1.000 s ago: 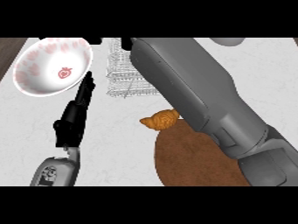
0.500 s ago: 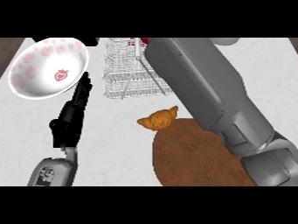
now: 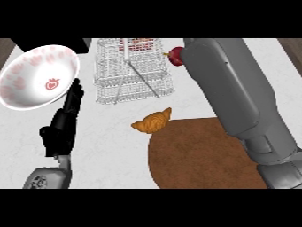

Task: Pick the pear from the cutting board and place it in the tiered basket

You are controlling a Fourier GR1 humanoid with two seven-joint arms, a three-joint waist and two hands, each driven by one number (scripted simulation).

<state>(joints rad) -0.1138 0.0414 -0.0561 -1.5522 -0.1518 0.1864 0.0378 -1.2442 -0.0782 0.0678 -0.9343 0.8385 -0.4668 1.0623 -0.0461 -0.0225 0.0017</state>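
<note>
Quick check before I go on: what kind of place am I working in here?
Most likely a kitchen counter: a pale marble-look top with a round wooden cutting board, a croissant, a strawberry-print bowl and a wire tiered basket.

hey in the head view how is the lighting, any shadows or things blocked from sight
Head view: even, soft light, no glare on the white counter; only faint shading under the croissant. The right forearm crosses the frame, hiding its hand and much of the red fruit beside the wire basket.
</note>
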